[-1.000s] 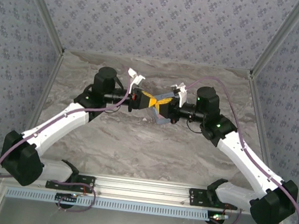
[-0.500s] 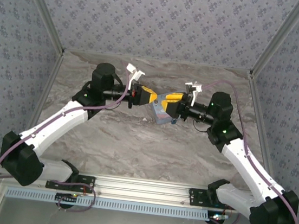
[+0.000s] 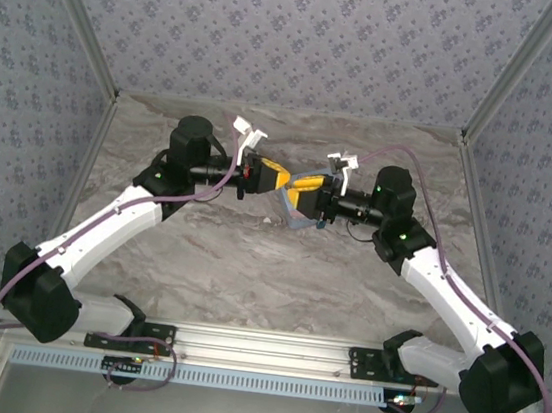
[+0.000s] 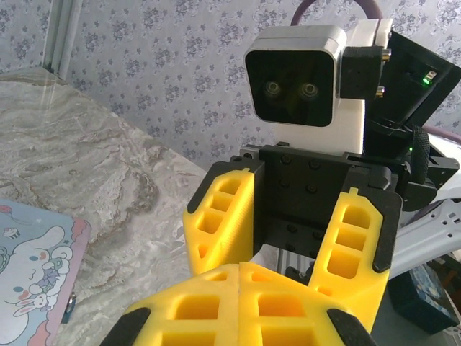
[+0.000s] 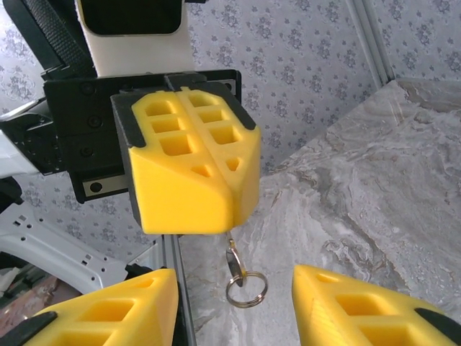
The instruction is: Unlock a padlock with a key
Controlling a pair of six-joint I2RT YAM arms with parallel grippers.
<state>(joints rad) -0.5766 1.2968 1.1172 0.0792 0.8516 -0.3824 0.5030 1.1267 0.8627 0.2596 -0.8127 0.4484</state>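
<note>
My left gripper (image 3: 275, 178) is shut on the key (image 5: 234, 254), which hangs straight down from its yellow fingertips (image 5: 209, 202) with a silver key ring (image 5: 246, 288) on it. My right gripper (image 3: 305, 192) faces it from close by and is open. Its two fingers (image 5: 108, 313) stand on either side of the hanging key without touching it. Both grippers hover over the light-blue cartoon tin (image 3: 302, 220). A small grey-blue piece (image 4: 70, 307) sits at the tin's edge (image 4: 36, 267); I cannot tell whether it is the padlock.
The marble tabletop (image 3: 249, 264) stretches toward the front rail (image 3: 259, 346). Patterned walls close the back and both sides. A dark blue object (image 4: 425, 297) lies at the lower right of the left wrist view.
The right gripper opened, drew back to the right, then came in toward the left gripper again. The left gripper has stayed shut and shifted only slightly.
</note>
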